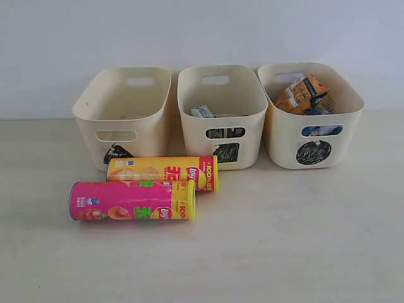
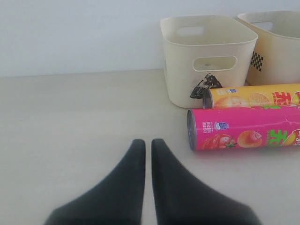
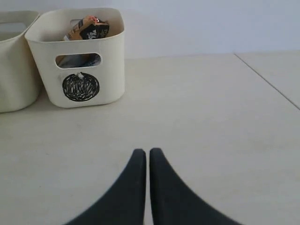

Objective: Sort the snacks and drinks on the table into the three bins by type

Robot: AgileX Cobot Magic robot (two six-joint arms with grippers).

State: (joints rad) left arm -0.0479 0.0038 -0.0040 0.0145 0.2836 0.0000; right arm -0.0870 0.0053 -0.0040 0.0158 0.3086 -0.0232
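Both jaws together, low over table point(image 2: 70, 117)

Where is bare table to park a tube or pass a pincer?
Free: table right of the pink tube and yellow tube, before the circle bin, and the whole near edge. Crowded: between yellow tube and triangle bin.

My left gripper point(image 2: 146, 143): two matte black fingers point(image 2: 119, 192), broad at the base, curving in to slim rounded tips. My right gripper point(image 3: 143, 153): same black, same shape.
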